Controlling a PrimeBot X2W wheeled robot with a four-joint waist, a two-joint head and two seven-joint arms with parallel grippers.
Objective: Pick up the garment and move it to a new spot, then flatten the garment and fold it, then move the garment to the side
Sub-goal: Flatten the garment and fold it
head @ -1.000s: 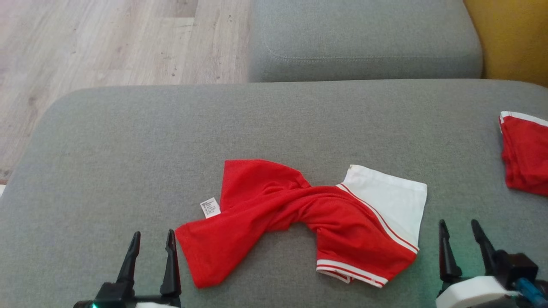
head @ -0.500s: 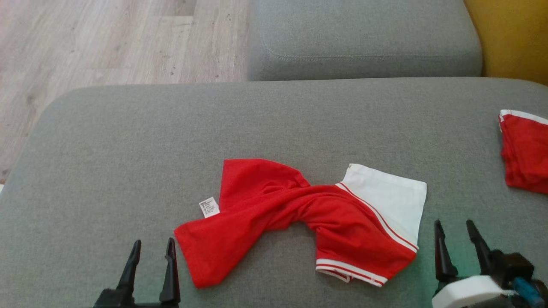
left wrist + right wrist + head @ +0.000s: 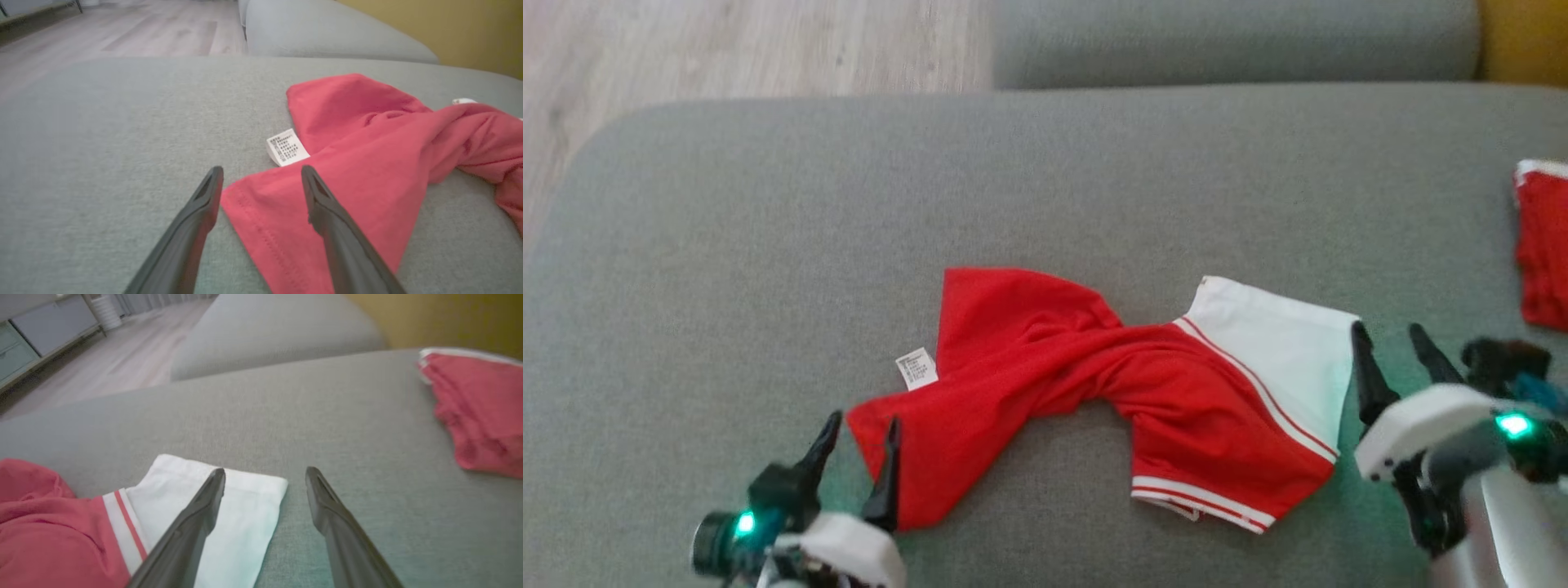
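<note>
Head view: twisted garment (image 3: 1094, 392) mid sofa cushion (image 3: 727, 245), left gripper (image 3: 863, 420) at its near-left corner, right gripper (image 3: 1387, 328) beside the white end, both wide, empty. Left wrist view puts the red corner between the jaws; a shallow pinch could slip. Right wrist view: jaws straddle the white edge, could miss

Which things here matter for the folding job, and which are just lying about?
In the job:
- red and white garment, crumpled in the middle of the grey cushion
- left gripper, open at its red corner
- right gripper, open at its white end

Lying about:
- second red garment, at the right edge
- rear cushion
- wooden floor
</note>
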